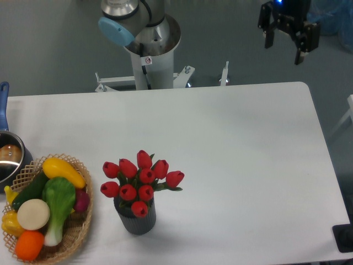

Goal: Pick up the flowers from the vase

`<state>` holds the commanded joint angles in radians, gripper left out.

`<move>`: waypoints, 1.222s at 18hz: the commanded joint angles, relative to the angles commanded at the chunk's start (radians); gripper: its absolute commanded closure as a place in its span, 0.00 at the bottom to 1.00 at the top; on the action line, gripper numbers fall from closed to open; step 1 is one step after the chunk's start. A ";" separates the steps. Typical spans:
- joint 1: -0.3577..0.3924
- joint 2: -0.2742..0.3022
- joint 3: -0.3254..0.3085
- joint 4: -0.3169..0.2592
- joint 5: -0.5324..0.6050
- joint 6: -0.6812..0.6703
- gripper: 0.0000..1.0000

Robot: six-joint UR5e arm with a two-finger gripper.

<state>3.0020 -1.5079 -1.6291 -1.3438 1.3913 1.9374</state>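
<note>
Red tulip flowers (141, 181) stand bunched in a small dark grey ribbed vase (136, 221) near the table's front edge, left of centre. The buds spread wider than the vase mouth, with green leaves showing between them. My gripper (284, 51) hangs high at the upper right, beyond the table's far edge and far from the flowers. Its two black fingers (269, 38) point down and stand apart, open, with nothing between them.
A wicker basket (78, 232) of toy vegetables sits at the front left, close beside the vase. A metal pot (10, 160) with a blue handle (4, 105) is at the left edge. The robot base (149, 49) stands behind the table's far edge.
</note>
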 joint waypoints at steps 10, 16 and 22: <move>-0.005 0.000 -0.003 0.003 0.002 -0.012 0.00; -0.029 0.000 -0.024 0.049 -0.005 -0.069 0.00; -0.032 -0.002 -0.051 0.084 -0.113 -0.172 0.00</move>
<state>2.9698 -1.5095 -1.6797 -1.2594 1.2780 1.7658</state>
